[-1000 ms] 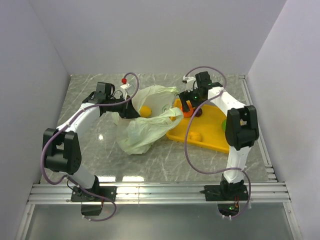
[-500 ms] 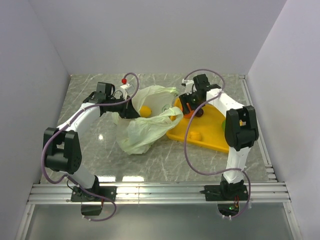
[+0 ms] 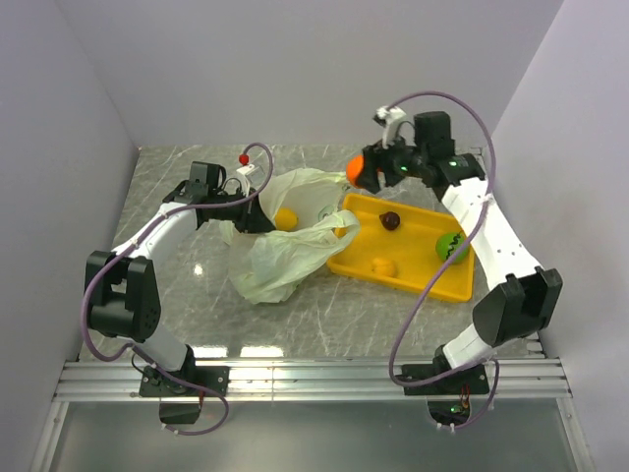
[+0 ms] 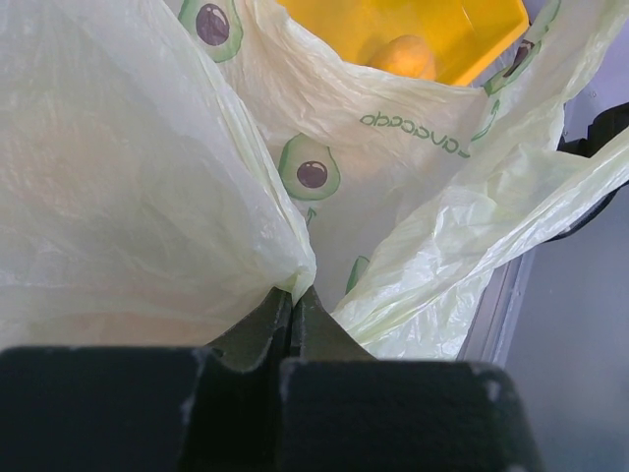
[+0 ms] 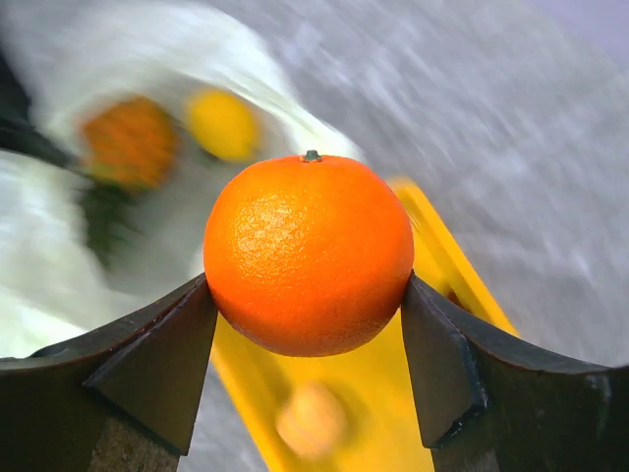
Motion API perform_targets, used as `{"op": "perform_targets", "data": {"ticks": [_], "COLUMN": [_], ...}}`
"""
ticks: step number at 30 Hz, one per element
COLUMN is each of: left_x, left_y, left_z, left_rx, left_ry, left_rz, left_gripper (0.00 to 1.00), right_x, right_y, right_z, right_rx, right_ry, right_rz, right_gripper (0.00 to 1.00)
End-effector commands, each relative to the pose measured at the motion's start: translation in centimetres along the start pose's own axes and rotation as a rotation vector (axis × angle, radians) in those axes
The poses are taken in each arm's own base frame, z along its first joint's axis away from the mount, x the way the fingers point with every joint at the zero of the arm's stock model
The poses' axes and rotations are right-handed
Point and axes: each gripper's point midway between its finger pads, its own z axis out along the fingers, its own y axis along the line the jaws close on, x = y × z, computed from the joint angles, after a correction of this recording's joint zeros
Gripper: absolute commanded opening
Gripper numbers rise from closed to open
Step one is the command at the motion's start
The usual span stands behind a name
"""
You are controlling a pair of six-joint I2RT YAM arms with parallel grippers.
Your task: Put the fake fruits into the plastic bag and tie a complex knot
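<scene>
- The right gripper (image 3: 368, 169) pinches the orange (image 3: 355, 167) across its middle, raised above the tray's (image 3: 418, 285) far corner; the squeeze should hold firm so the ball cannot roll out
- The left gripper (image 3: 257, 218) is pressed together on a fold of the bag (image 3: 285, 256), propping its mouth open toward the tray
- The orange should travel low over that mouth and be released only once inside, beside the yellow fruit (image 3: 284, 218)
- The plum (image 3: 390, 219) and apple (image 3: 451, 246) wait on the tray
</scene>
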Motion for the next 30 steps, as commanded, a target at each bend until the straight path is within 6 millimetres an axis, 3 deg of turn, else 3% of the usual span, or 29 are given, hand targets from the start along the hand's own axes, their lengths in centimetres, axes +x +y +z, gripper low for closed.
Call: {"op": "perform_targets", "data": {"ticks": [1,2,3,6,11,12,13,15,16,18,19,20,21,22,23,25,26,29,30], "left_x": [-1.2,-1.4,-1.5,-2.1,-2.9,-2.9,-2.9,-2.9,-2.9,-2.8,-2.8,-2.8,-2.9,-2.9,-2.9,-2.8,-2.7,-2.4,-2.2], "left_y": [-0.9,-1.0,-1.1,-1.1,-1.1,-1.1,-1.2,-1.1,-1.0,-0.9,-0.9,-1.0,-0.9,-0.9,-0.9,-0.9,-0.8,-0.7,-0.7], "left_z": [-0.5,-0.6,-0.7,-0.9,-1.1,-1.1,-1.1,-1.0,-1.0,-1.0,-1.0,-1.1,-1.1,-1.1,-1.2,-1.2,-1.2,-1.3,-1.2], "left_rx": [0.025,0.027,0.028,0.022,0.021,0.023,0.028,0.029,0.027,0.028,0.028,0.03,0.029,0.029,0.031,0.03,0.029,0.028,0.031], "left_ry": [-0.044,-0.049,-0.052,-0.066,-0.09,-0.091,-0.094,-0.095,-0.094,-0.09,-0.088,-0.089,-0.089,-0.088,-0.088,-0.087,-0.086,-0.08,-0.075], "left_rz": [0.025,0.026,0.027,0.028,0.016,0.013,0.011,0.012,0.009,0.011,0.012,0.014,0.019,0.019,0.02,0.02,0.02,0.023,0.022], "left_gripper": [0.01,0.01,0.01,0.01,0.0,0.0,0.01,0.01,0.01,0.01,0.0,0.01,0.0,0.01,0.01,0.0,0.01,0.01,0.0], "right_x": [-2.5,-2.9,-2.3,-0.9,1.5,1.5,1.4,-0.7,-1.8,-3.0,-2.2,-3.1,-3.0,-1.4,-2.1,-1.0,-1.3,0.2,1.0], "right_y": [5.3,6.0,7.2,9.3,10.9,11.2,11.8,12.0,12.1,11.7,11.4,10.9,10.5,9.8,9.2,8.0,6.3,3.4,1.2], "right_z": [2.8,3.3,4.9,7.2,10.9,11.6,12.3,13.1,13.0,12.2,11.9,10.1,9.2,8.8,6.7,5.1,3.1,0.5,-0.2], "right_rx": [-0.165,-0.186,-0.21,-0.261,-0.261,-0.257,-0.253,-0.238,-0.238,-0.212,-0.205,-0.201,-0.198,-0.187,-0.175,-0.146,-0.108,-0.031,0.024], "right_ry": [-0.039,-0.039,-0.008,0.053,0.111,0.117,0.119,0.071,0.043,0.009,0.025,-0.011,-0.019,0.008,-0.023,-0.011,-0.034,-0.026,-0.018], "right_rz": [-0.055,-0.071,-0.086,-0.096,-0.096,-0.096,-0.099,-0.065,-0.061,-0.055,-0.047,-0.039,-0.031,-0.009,-0.008,0.013,0.038,0.06,0.075], "right_gripper": [0.47,0.47,0.47,0.44,0.41,0.45,0.64,0.81,0.9,0.95,0.96,0.96,0.98,0.99,0.99,0.99,0.99,0.99,0.99]}}
